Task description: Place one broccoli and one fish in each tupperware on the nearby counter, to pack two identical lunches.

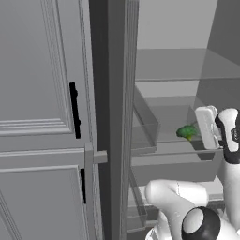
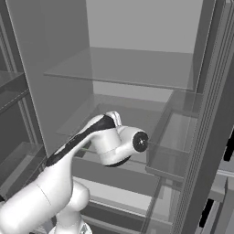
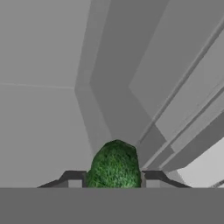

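holding: the gripper point(image 3: 113, 183) is pinched on a broccoli point(image 3: 114, 165); in the hand view the green floret sits squarely between the two dark fingertips point(image 3: 73, 180), one tip against each flank.
broccoli position: in the left base view the broccoli point(image 1: 187, 131) shows as a green lump just left of the white hand, above a glass shelf point(image 1: 164, 140) inside the open fridge.
surroundings: a clear door bin point(image 2: 171, 146) hangs on the fridge door point(image 1: 42, 117), and another glass shelf point(image 2: 123, 68) sits above the arm.
step in hand: i judge this as carrying the floret out of the fridge toward a tupperware on the counter.
doing it well: keep the pinch steady, since the lumpy head could roll between flat tips if the squeeze slackens.
exit path: draw the hand straight back toward the base before turning, so the floret stays clear of the shelf edge and the door bin.
wrist: avoid quick rolls; the floret looks held by its crown, and i cannot tell how deep it sits.
risk: brushing the shelf above or the side wall could knock it loose.
after that: a fish is yet to be fetched, judging by the task.
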